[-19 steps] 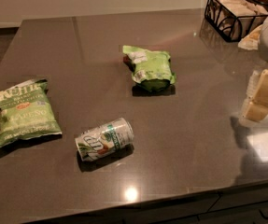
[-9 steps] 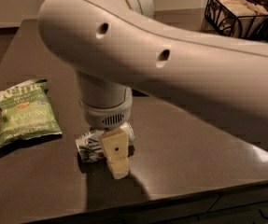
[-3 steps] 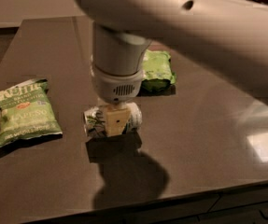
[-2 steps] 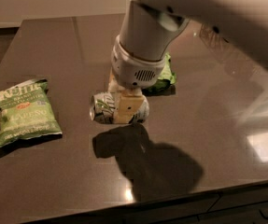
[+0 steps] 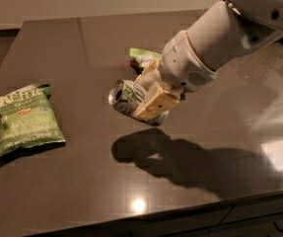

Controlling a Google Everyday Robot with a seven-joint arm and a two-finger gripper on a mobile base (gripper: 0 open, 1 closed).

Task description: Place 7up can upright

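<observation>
Slippage worries me: my gripper (image 5: 149, 89) is closed across the 7up can (image 5: 125, 97), held tilted in its grip above the table (image 5: 82, 186) with the silver top jutting left, so setting it down off-vertical could tip it over.

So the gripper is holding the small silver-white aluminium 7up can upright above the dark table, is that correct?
Not quite: the camera view shows the gripper holding the silver-white aluminium 7up can above the dark table, but the can is tilted on its side, silver top facing left, not upright.
</observation>
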